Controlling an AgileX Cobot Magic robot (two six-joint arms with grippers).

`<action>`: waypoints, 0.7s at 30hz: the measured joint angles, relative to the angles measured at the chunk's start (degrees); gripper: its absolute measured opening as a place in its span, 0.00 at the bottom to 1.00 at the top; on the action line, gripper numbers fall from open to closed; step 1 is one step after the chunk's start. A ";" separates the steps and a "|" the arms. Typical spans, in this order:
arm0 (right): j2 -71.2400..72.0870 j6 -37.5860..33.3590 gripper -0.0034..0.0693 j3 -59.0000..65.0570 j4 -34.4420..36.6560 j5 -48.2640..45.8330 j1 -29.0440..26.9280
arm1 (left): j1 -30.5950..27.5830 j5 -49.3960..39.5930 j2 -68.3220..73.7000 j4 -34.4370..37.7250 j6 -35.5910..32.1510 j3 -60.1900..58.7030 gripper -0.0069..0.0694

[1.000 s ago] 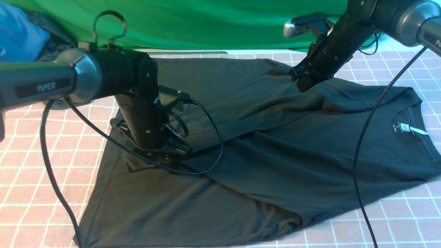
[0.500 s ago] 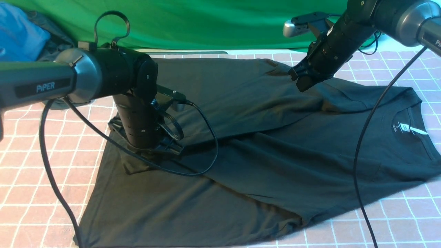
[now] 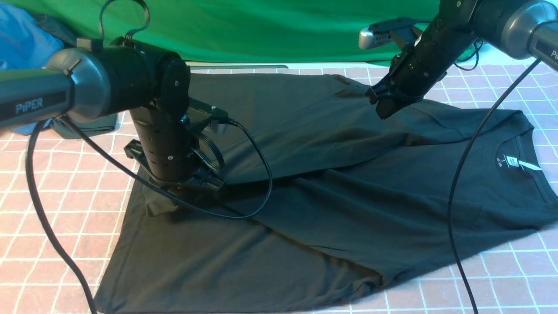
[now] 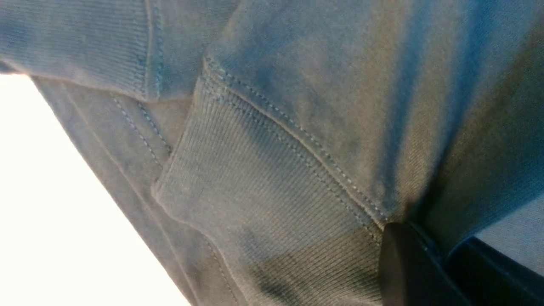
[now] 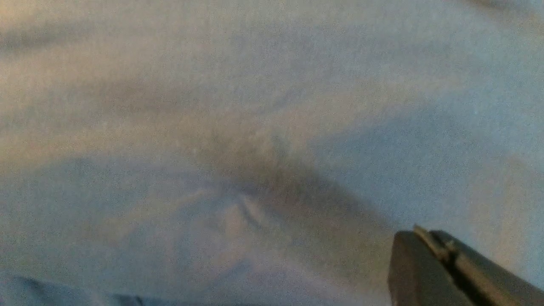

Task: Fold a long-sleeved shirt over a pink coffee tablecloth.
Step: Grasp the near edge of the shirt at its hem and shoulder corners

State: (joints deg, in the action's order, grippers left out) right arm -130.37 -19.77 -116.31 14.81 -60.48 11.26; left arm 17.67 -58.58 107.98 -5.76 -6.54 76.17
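The black long-sleeved shirt (image 3: 348, 196) lies spread on the pink coffee tablecloth (image 3: 65, 196), its collar and white neck label (image 3: 516, 163) to the right. One sleeve is folded across the body toward the left. My left gripper (image 3: 183, 192) points down onto that sleeve's end and is shut on the ribbed cuff (image 4: 263, 191), with fabric pinched between its fingers at the left gripper (image 4: 433, 246). My right gripper (image 3: 383, 104) is shut on a pinch of the shirt's far shoulder; in its wrist view the right gripper (image 5: 425, 242) shows closed tips over plain fabric.
A green cloth (image 3: 261, 26) hangs along the back. A blue garment (image 3: 22, 39) and a dark grey-green garment (image 3: 87, 124) lie at the far left. Black cables (image 3: 457, 196) from both arms drape over the shirt.
My left gripper has shut on the sleeve cuff and moved left and slightly up, drawing the sleeve end with it. The right arm has barely moved.
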 joint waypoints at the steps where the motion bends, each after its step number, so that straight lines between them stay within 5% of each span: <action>1: 0.00 0.00 0.11 0.00 -0.13 -0.33 0.00 | 0.00 -0.12 0.00 -0.45 0.00 0.00 0.15; 13: 0.00 0.05 0.11 -0.45 -1.25 -5.71 0.00 | 0.00 1.86 0.00 -2.26 3.02 0.00 0.17; 18: 1.80 0.73 0.11 -1.09 -1.77 -8.58 0.00 | 0.00 0.85 0.00 -4.79 7.57 0.00 0.33; 21: 6.83 2.98 0.11 -1.12 -3.39 -8.82 0.00 | 0.00 -4.61 0.00 -9.74 14.66 1.53 0.52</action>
State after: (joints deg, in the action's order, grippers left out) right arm -123.54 -16.79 -117.43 11.42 -69.29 11.26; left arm 17.67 -63.19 107.98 -15.50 8.12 77.70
